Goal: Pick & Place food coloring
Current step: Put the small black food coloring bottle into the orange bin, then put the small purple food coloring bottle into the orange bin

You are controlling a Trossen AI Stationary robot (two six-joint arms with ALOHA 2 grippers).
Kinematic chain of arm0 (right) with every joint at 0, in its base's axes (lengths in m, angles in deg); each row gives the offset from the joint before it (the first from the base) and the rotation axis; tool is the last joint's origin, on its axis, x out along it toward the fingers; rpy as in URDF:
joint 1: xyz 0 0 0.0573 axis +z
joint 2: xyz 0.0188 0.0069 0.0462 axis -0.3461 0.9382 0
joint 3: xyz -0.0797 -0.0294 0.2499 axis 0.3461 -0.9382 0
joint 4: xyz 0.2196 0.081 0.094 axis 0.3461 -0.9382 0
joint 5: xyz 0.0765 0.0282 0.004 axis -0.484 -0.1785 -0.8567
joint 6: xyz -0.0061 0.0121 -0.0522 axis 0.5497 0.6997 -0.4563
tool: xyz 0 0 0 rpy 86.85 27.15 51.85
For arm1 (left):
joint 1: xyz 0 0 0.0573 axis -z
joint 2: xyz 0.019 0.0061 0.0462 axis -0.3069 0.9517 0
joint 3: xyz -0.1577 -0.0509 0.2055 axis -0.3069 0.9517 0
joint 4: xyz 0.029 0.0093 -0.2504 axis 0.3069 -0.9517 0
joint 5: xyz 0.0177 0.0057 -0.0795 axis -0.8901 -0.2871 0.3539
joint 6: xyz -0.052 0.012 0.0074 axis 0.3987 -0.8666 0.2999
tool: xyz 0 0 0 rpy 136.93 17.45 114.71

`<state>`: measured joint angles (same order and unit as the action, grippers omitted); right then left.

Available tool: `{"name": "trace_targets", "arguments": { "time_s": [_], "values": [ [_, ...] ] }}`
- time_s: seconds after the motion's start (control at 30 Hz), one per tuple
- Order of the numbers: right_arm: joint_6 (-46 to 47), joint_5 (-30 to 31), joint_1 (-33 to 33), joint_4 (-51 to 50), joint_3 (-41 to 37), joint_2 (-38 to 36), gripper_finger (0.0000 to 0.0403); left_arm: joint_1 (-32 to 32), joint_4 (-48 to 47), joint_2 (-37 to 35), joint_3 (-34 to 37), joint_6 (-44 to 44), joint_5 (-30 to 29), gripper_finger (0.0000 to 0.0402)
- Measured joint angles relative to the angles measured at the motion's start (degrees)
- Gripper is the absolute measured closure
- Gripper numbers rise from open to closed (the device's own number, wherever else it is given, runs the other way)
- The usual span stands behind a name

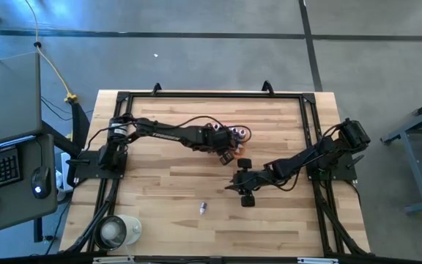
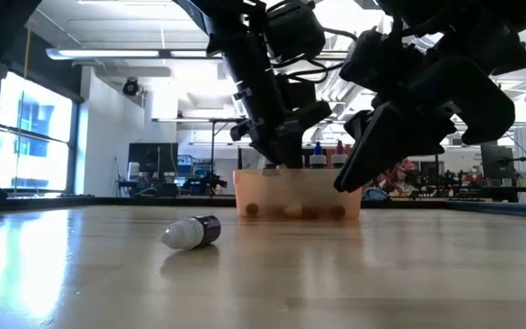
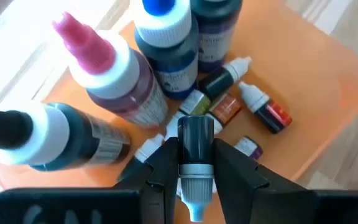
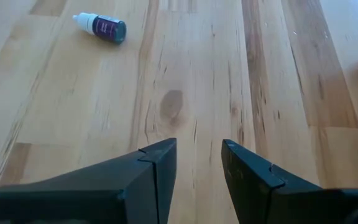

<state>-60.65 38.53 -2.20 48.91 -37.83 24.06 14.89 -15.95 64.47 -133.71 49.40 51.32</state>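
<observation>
Clearly the left gripper [image 3: 194,171], clamped on a small dropper bottle [image 3: 195,149] above the crowded orange tray [image 3: 328,93], could topple standing bottles [image 3: 114,78] when releasing.

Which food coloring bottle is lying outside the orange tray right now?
The dark-bodied bottle with the white tip, lying alone on its side on the bare table; the others are in the orange tray.

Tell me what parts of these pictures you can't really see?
- Tray, low view: the arms block its top, so the bottles inside barely show.
- Left gripper, left wrist view: shut on a small bottle whose label faces away.
- Loose bottle, high view: too small to read.
- Right gripper: open, empty.
</observation>
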Motion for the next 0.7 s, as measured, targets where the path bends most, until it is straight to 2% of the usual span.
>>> {"name": "trace_targets", "arguments": {
  "time_s": [0.13, 0.2, 0.3, 0.47, 0.7],
  "values": [
    [0.00, 0.00, 0.00, 0.00, 0.00, 0.00, 0.0282, -0.46, 0.35, 0.00, 0.00, 0.43, 0.31, 0.0318],
    [0.00, 0.00, 0.00, 0.00, 0.00, 0.00, 0.0282, -0.71, 0.35, 0.14, 0.00, 0.11, 2.59, 0.0318],
    [0.00, 0.00, 0.00, 0.02, 0.00, 0.00, 0.0282, -0.89, 1.80, 1.98, -0.04, -2.18, 4.51, 0.0317],
    [-0.01, 0.17, 0.00, 0.00, 0.00, 0.00, 0.0282, -0.87, 3.92, 1.68, -0.09, -6.72, 4.47, 0.0314],
    [-0.02, 0.00, 0.00, 0.00, 0.00, 0.00, 0.0282, -0.85, 4.45, 1.70, -0.04, -9.44, 3.64, 0.0259]
  ]
}}
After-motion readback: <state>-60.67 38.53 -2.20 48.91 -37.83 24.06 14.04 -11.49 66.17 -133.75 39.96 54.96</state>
